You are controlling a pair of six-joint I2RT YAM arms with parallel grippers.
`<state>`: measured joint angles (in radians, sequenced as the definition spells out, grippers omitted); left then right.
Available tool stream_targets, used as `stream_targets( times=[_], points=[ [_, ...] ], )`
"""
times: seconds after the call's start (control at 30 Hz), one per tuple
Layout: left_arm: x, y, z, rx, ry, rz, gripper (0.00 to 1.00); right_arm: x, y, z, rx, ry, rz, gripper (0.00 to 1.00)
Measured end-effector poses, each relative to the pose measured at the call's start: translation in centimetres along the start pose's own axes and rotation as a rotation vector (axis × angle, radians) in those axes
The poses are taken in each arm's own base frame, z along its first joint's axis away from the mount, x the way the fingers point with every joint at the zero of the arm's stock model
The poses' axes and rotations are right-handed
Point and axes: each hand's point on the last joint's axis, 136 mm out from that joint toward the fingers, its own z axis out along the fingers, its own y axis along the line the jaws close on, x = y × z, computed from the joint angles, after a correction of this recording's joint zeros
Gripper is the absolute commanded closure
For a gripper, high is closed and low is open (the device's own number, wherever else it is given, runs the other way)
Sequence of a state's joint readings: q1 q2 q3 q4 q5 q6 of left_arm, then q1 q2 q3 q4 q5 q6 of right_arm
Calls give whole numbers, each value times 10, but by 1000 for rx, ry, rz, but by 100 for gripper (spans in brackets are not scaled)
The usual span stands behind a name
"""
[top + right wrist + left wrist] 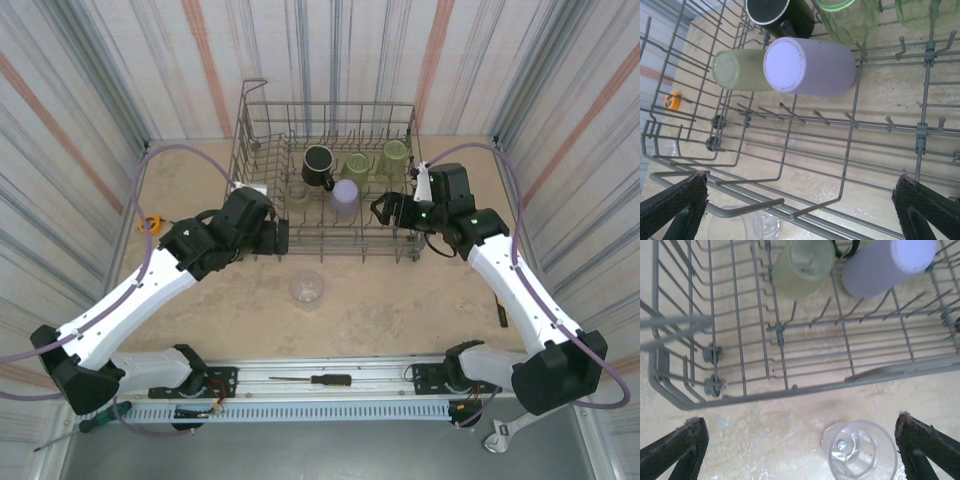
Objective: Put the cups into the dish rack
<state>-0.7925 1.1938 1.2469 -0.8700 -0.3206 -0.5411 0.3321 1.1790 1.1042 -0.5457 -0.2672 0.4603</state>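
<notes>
The grey wire dish rack (340, 256) stands at the back of the table. Inside it are a black mug (319, 166), a lavender cup (344, 199) and three olive-green tumblers (357, 166) (394, 156) (298, 195). One clear cup (307, 288) stands upright on the table in front of the rack. My left gripper (283, 238) hovers open at the rack's front left corner; in its wrist view the clear cup (860, 452) sits below, near the right finger, untouched. My right gripper (385, 210) hangs open and empty over the rack's right side, above the tines near the lavender cup (810, 65).
An orange tape measure (150, 224) lies left of the rack. A black screwdriver (315, 380) rests on the rail between the arm bases, a green-handled one (100, 418) at the near left, a wrench (505, 432) at the near right. Striped walls enclose the table.
</notes>
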Motion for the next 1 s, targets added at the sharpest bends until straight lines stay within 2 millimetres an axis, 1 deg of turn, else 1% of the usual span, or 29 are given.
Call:
stream_targets(
  times=[0.13,0.4,0.57,0.7,0.87,0.93,1.0],
  points=[
    [15,-5,7,-8,32,-15,1,4,-1,1,-1,10,3,1],
    [37,-24,26,-20,99,-14,1,5,1,-1,-14,12,5,1],
    [55,-25,41,-36,142,-15,1,7,1,-7,-11,13,5,1],
    [71,-23,53,-48,171,-6,2,7,-4,-7,19,11,10,1],
    [87,-22,62,-54,195,8,6,4,-12,-8,59,-6,12,1],
    [91,-23,65,-50,199,9,8,3,-14,-8,70,-11,12,1],
    [95,-24,68,-48,205,7,11,3,-15,-8,78,-13,12,1]
  ],
)
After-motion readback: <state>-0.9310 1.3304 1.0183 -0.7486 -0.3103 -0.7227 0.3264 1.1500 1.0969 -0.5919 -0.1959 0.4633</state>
